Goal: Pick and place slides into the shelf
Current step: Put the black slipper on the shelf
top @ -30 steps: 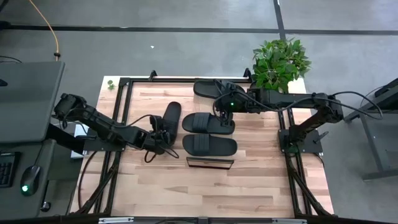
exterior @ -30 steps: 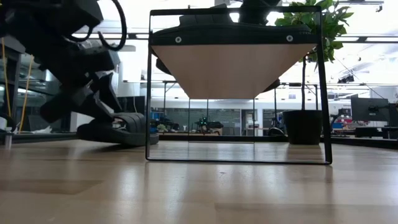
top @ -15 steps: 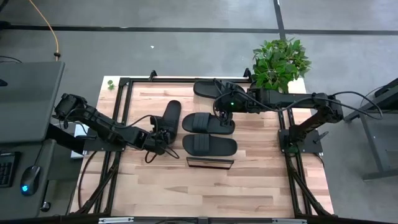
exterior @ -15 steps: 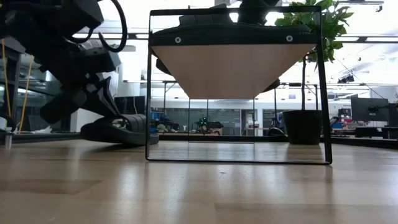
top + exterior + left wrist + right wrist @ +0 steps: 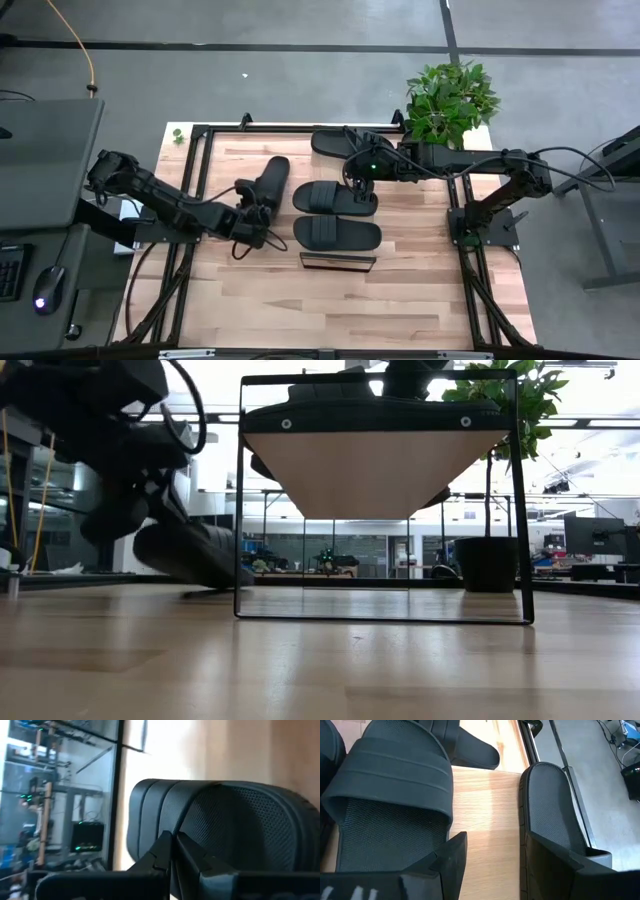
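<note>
**Left gripper clamped on one slide, three more lying nearby**

Seen from above: a butcher-block table [image 5: 400, 300], two dark arms reaching in from left and right. Left of centre, the left gripper [image 5: 252, 212] closed tight on the edge of a black slide [image 5: 270, 185], its sole tilted off the wood in the low view. Right of it, two more slides side by side at centre frame: the middle slide [image 5: 333, 197] and the nearer slide [image 5: 337, 234]. A fourth slide [image 5: 335, 143] at the upper centre, by the table's far edge. Just below the nearer slide, the shelf [image 5: 338, 261], a small rack with a dark front edge, showing large at mid-frame in the low view. Right gripper [image 5: 360, 183] poised over the middle slide, fingers apart, holding nothing. Potted plant [image 5: 448, 100] at upper right.

Handling, as a judgement: foam slides likely light, soft and springy, textured rather than slippery, not fragile. Sole rim likely to squash and flex under a pinch; the wide strap probably the firmer hold, less prone to drooping in transit.
</note>
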